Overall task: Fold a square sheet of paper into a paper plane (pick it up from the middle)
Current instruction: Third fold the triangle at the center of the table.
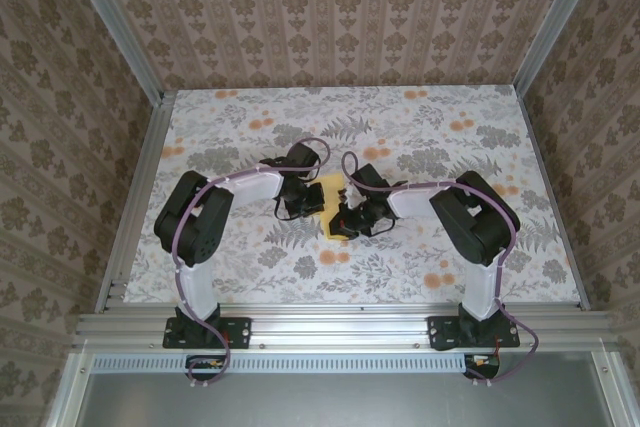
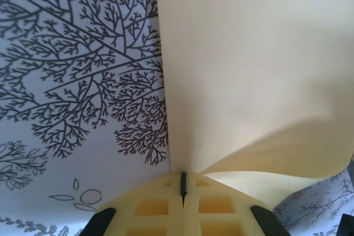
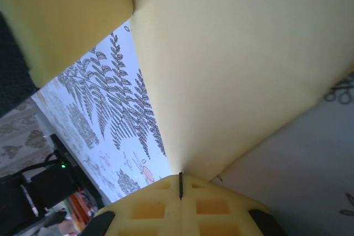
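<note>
now the left gripper (image 2: 183,183) and right gripper (image 3: 181,183) are pinching the square sheet of paper (image 2: 249,70) from opposite sides.

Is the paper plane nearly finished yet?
Not nearly. Done so far: the square sheet of paper has been grabbed, and one part of it bends over itself, seen from the left wrist. Right now the left gripper and the right gripper are both shut on it. Left to do: it shows no pointed tip or long centre crease, so most of the folding seems to remain.
</note>
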Robot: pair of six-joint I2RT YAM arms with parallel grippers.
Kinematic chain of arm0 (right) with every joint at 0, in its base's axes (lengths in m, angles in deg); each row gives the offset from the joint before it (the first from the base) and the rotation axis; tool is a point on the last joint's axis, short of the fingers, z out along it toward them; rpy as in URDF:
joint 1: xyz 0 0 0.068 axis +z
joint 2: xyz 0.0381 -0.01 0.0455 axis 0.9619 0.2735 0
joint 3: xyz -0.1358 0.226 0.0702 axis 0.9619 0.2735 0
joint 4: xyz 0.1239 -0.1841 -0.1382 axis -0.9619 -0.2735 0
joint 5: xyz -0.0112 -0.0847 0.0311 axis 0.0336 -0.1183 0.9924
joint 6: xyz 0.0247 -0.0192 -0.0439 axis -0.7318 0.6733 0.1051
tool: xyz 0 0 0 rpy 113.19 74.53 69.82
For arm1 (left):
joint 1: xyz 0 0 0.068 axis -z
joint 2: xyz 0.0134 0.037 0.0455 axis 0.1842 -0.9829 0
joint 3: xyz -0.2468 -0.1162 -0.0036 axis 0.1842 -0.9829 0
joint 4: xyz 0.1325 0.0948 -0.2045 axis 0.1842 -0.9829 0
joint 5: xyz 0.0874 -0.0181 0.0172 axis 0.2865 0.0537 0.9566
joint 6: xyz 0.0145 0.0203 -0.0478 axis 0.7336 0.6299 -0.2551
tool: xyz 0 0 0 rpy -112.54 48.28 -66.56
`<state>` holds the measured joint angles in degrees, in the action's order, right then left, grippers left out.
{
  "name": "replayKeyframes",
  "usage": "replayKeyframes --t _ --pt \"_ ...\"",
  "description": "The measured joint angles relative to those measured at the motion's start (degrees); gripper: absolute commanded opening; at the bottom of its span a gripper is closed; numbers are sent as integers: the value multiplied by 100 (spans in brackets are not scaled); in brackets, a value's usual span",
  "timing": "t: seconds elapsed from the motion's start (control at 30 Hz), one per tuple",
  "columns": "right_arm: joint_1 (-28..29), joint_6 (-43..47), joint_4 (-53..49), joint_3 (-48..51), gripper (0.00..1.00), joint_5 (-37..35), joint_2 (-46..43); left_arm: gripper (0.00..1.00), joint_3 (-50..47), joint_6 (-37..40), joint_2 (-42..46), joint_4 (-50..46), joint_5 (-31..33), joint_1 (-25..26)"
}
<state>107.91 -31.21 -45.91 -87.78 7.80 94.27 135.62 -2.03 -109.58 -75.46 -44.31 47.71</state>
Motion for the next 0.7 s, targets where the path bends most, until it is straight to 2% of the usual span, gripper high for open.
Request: replayKeyframes --t 0.23,0.4,0.53,0.7 --pt "240 293 -494 -243 8 -660 -81 0 0 -11 0 0 0 0" --pt "404 376 -706 -345 6 -1082 -160 0 2 -11 0 -2 0 0" --pt "308 197 -476 -151 7 -905 -372 0 7 -11 0 -13 2 0" --pt "-240 -195 98 83 8 -619 -1029 0 13 -11 0 -22 11 0"
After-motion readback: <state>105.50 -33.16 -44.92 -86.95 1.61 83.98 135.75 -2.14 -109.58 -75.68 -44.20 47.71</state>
